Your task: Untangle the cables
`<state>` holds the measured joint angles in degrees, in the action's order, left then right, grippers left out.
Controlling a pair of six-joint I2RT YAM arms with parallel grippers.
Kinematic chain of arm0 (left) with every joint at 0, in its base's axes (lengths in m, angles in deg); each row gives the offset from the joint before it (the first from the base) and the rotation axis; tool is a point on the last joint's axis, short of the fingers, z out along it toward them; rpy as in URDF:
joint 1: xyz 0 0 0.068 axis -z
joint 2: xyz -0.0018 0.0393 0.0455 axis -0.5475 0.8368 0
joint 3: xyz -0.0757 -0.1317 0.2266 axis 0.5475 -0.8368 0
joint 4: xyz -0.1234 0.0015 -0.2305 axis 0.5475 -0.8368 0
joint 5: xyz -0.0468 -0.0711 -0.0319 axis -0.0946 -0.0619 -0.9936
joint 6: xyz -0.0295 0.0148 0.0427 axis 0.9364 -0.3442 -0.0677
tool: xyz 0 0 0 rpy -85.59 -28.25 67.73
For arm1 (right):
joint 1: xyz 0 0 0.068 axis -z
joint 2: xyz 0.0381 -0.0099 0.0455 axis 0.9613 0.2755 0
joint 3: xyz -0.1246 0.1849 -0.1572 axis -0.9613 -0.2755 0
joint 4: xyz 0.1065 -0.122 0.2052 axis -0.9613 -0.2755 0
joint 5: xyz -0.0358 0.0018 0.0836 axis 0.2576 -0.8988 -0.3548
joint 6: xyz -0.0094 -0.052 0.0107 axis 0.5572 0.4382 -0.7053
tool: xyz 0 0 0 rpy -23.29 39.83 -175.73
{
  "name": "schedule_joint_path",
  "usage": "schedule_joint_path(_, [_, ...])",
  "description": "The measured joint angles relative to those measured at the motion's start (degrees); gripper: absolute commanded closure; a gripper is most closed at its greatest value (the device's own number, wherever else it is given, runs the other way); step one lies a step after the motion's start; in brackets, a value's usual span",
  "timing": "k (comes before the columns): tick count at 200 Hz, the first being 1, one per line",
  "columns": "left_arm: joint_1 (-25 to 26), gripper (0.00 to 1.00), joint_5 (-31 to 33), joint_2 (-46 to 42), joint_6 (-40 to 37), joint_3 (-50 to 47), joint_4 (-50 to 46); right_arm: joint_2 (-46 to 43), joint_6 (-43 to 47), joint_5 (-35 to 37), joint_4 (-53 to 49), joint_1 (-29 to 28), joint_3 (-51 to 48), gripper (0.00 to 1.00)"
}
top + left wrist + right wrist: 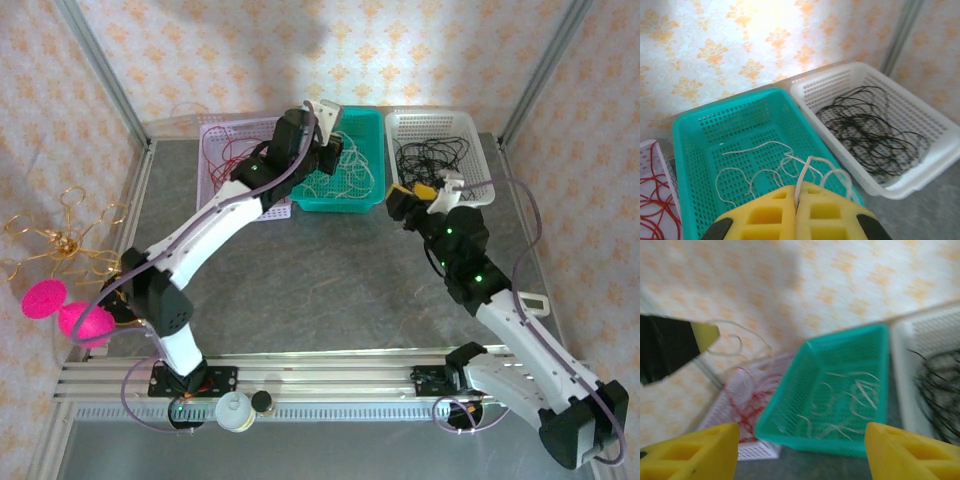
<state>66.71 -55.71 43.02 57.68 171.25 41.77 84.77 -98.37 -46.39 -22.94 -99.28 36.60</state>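
Cream-white cable (pixel 802 172) between left gripper (pixel 796 199) fingers

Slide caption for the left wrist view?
Left end effector shut on a white cable above the teal basket; black cables lie in the white basket.

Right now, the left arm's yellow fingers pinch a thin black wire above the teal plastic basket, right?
Not quite: the left gripper is shut on a thin cream-white wire, not black, above the teal plastic basket; the left wrist view shows it.

Orange-patterned wallpaper (pixel 400 50), grey tabletop (pixel 330 290), aluminium frame posts (pixel 105 75), bright glare on wall.
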Motion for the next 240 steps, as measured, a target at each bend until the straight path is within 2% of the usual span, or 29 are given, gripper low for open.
schedule_joint_path(49, [-2.69, 1.00, 0.02, 18.97, 0.09, 11.39, 4.00, -10.25, -1.38, 13.55, -11.32, 0.00, -8.13, 0.28])
schedule_joint_path(62, [-2.91, 0.82, 0.09, 23.98, 0.59, 14.49, 4.26, -12.81, -2.16, 17.44, -11.89, 0.00, -11.08, 0.28])
schedule_joint_path(73, [-3.15, 0.57, 0.17, 28.00, 1.79, 17.42, 4.42, -14.14, -2.86, 20.70, -11.63, 0.00, -13.70, 0.28])
schedule_joint_path(88, [-3.30, 0.43, 0.46, 32.89, 3.08, 20.24, 4.44, -14.12, -2.78, 24.57, -8.96, 0.09, -17.94, 0.26])
schedule_joint_path(106, [-3.54, 0.16, 0.46, 35.47, 5.03, 19.87, 4.07, -11.98, -1.38, 28.11, -3.65, 0.35, -24.20, 0.23])
schedule_joint_path(121, [-3.52, 0.08, 0.46, 34.84, 5.62, 16.63, 4.44, -9.42, 0.81, 30.05, -0.31, 0.55, -27.54, 0.17])
schedule_joint_path(142, [-3.37, 0.05, 1.60, 28.74, 5.79, 7.08, 5.38, -7.54, 7.21, 31.34, 12.02, 1.99, -32.48, 0.11])
schedule_joint_path(161, [-2.89, 0.04, 3.06, 17.84, 5.79, -5.29, 7.72, -3.48, 11.13, 29.46, 25.18, 6.75, -38.16, 0.11])
schedule_joint_path(207, [-2.97, 0.05, 12.44, -19.71, 5.68, -38.75, 20.02, 12.85, 11.39, 13.31, 45.77, 20.72, -39.21, 0.09])
schedule_joint_path(225, [-5.84, 0.07, 15.96, -32.17, 5.62, -54.05, 25.94, 20.72, 11.67, 8.09, 52.76, 23.65, -37.16, 0.10])
schedule_joint_path(240, [-10.29, 0.08, 16.94, -37.97, 6.01, -64.94, 27.74, 25.92, 12.72, 4.81, 58.47, 24.41, -35.78, 0.10])
